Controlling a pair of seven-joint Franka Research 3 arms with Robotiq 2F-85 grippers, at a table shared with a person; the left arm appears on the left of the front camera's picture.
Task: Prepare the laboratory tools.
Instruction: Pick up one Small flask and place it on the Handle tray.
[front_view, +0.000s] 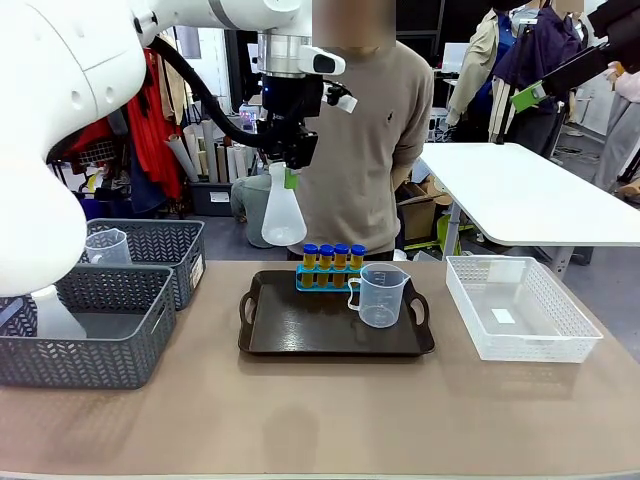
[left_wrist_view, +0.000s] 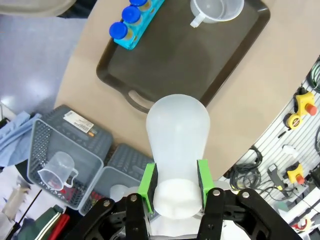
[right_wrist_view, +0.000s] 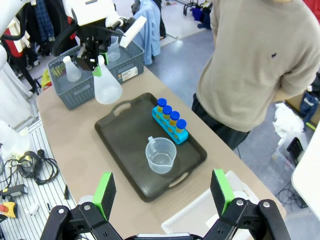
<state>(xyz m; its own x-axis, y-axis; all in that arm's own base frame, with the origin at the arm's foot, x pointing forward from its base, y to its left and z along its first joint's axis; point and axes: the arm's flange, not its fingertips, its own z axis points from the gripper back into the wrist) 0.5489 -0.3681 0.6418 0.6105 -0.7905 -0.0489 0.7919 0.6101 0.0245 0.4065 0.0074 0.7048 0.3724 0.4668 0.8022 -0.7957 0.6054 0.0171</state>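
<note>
My left gripper is shut on the neck of a frosted white conical flask, holding it high above the dark tray. On the tray stand several amber tubes with blue caps in a blue rack, and a clear handled measuring beaker. My right gripper hangs open high to the right of the tray, with nothing between its fingers.
Two grey mesh baskets stand at the table's left; one holds another beaker, the other another flask. A white mesh basket sits at the right. A person stands at the far side.
</note>
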